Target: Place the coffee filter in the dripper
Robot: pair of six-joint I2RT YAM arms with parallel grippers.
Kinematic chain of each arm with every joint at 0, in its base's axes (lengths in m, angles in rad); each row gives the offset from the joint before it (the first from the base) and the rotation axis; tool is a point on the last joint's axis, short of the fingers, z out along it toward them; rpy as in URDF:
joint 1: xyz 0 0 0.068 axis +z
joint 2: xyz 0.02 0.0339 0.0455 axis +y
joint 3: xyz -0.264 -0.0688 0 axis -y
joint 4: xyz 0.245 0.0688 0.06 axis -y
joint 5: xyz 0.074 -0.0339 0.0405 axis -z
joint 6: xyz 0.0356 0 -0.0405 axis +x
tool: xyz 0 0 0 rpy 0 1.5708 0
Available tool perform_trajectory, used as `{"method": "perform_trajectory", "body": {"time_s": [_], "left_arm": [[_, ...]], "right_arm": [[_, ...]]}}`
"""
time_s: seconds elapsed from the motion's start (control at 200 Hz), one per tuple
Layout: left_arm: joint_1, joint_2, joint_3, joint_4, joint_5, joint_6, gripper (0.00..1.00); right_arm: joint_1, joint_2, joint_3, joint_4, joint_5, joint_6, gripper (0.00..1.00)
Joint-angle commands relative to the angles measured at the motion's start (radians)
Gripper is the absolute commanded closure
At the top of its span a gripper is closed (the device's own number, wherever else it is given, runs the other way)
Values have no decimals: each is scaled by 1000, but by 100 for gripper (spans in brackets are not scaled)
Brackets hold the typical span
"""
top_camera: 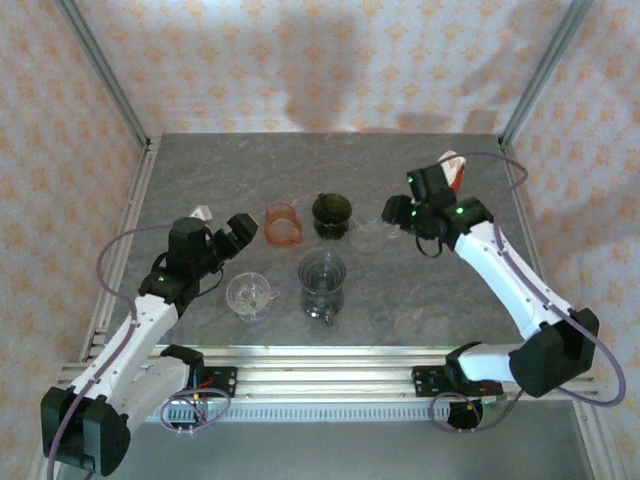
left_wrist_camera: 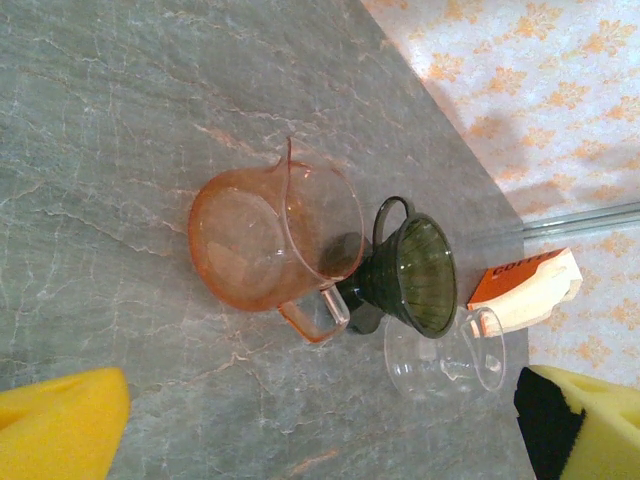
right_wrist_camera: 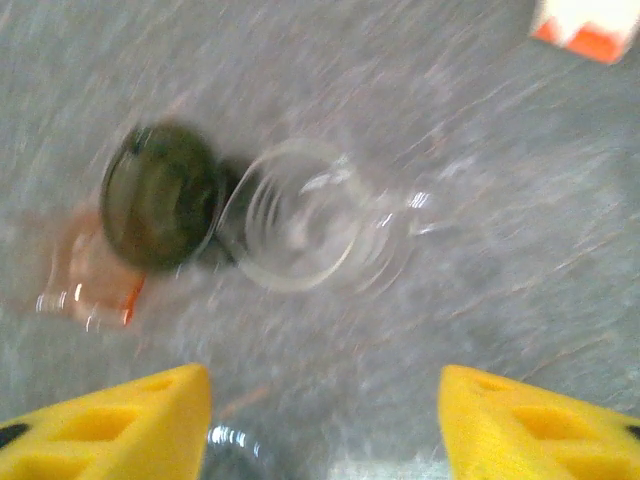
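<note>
Overhead, a grey stone counter [top_camera: 420, 300] carries a cluster of coffee gear between two robot arms. An orange pitcher [top_camera: 283, 225] stands just beside a green dripper [top_camera: 331, 215]; nearer the arms sit a clear handled cup [top_camera: 250, 293] and a glass jug [top_camera: 322, 280]. The left claw [top_camera: 236, 236] hovers to the left of the pitcher, its yellow fingers [left_wrist_camera: 60, 420] spread wide apart and holding nothing. The right claw [top_camera: 396, 212] hangs to the right of the green dripper, its fingers [right_wrist_camera: 110, 425] also apart with nothing between them; its blurred wrist view looks down on a clear dripper [right_wrist_camera: 300, 215] touching the green one. The orange and white filter pack [top_camera: 457, 168] lies at the far right of the counter, apart from both drippers.
</note>
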Motion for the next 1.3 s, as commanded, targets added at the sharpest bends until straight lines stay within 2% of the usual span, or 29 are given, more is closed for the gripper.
{"method": "perform_trajectory", "body": {"time_s": [0.0, 0.175, 0.325, 0.47, 0.731, 1.296], "left_arm": [[-4, 2, 13, -2, 22, -2, 0], [-4, -1, 12, -9, 20, 7, 0], [-2, 7, 6, 3, 23, 7, 0], [-3, 22, 5, 5, 23, 14, 0], [-3, 62, 3, 17, 16, 21, 0], [-2, 118, 9, 38, 17, 24, 0]], "right_arm": [[-92, 92, 79, 43, 92, -28, 50], [-219, 250, 169, 63, 155, -42, 57], [-277, 368, 247, 62, 182, -55, 61], [-293, 450, 317, 47, 238, -75, 64], [-312, 555, 392, 12, 245, -71, 68], [-312, 627, 352, 33, 235, -124, 68]]}}
